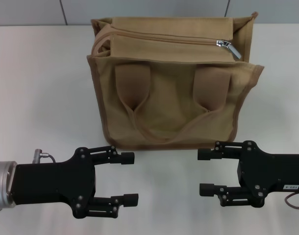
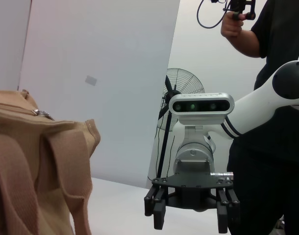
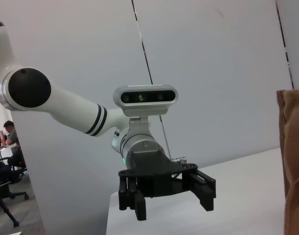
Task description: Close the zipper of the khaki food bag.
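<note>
The khaki food bag (image 1: 174, 98) stands upright in the middle of the white table, its two strap handles hanging down the front. The zipper (image 1: 169, 38) runs along its top, with the silver pull tab (image 1: 224, 44) at the right end; the tapes spread apart at the left end. My left gripper (image 1: 131, 178) is open and empty, low in front of the bag's left corner. My right gripper (image 1: 204, 172) is open and empty in front of the bag's right side. The left wrist view shows the bag (image 2: 37, 161), the pull tab (image 2: 41, 113) and the right gripper (image 2: 191, 223).
The white table (image 1: 37, 88) extends on both sides of the bag, with a grey wall behind. The right wrist view shows the left gripper (image 3: 174, 208) and the bag's edge (image 3: 294, 161). A person (image 2: 272, 98) and a fan (image 2: 181, 90) stand beyond the table.
</note>
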Available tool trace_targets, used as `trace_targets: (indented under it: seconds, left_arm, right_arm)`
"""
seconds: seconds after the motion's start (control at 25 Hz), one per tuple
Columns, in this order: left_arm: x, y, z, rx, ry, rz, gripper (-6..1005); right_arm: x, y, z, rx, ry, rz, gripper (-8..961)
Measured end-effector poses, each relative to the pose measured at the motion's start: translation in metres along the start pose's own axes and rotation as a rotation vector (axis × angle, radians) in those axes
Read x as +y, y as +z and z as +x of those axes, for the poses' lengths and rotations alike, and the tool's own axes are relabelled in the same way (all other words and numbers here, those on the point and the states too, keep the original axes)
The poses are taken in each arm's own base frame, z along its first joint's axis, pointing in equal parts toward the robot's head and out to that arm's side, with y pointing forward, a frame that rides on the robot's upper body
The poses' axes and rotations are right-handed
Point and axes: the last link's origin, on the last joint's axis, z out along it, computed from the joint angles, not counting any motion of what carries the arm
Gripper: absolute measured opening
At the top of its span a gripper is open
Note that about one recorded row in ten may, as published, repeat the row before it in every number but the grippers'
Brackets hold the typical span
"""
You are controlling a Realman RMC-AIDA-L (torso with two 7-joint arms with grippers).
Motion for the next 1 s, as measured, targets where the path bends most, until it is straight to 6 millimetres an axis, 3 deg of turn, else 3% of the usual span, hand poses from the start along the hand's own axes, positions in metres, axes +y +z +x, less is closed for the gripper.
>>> trace_targets:
  seconds: [1.0]
  left_arm:
    - [-0.0009, 0.0002, 0.0023, 0.005, 0.008, -0.005, 784]
  right_arm:
    - [-0.0001, -0.0001, -0.0003, -0.003, -0.001, 0.002, 700]
